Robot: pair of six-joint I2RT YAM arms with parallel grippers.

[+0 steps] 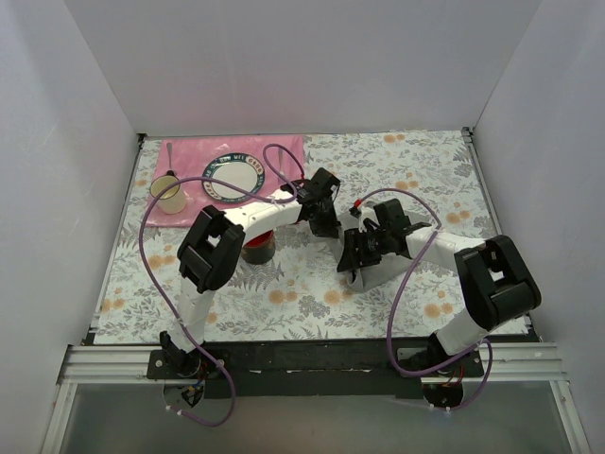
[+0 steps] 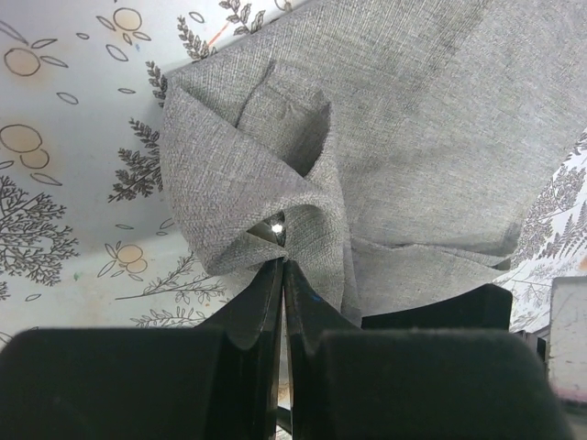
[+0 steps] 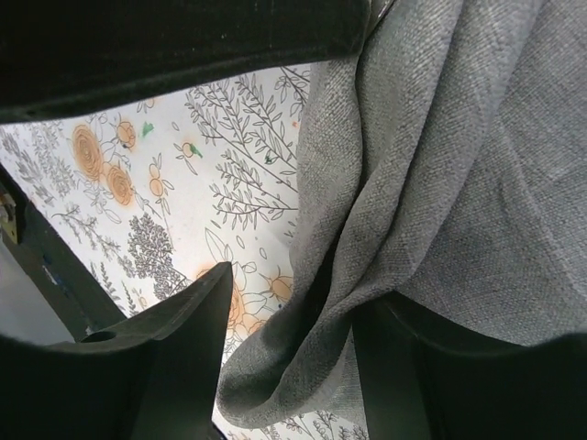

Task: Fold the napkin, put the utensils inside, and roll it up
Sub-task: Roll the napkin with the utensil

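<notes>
Your left hand (image 2: 282, 268) pinches a gathered fold of the napkin (image 2: 413, 137).
Your right hand (image 3: 293, 302) is spread, grey cloth draped through it, the floral bench (image 3: 183, 183) beneath.

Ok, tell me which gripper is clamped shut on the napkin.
The left gripper: its fingers meet on a bunched fold of the napkin. The right gripper stands open, cloth loose between its jaws.

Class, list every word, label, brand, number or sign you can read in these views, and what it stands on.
None readable.
The plate rim has dark markings, too small to tell if they are letters.
The napkin, mug and tablecloth show no lettering.
</notes>
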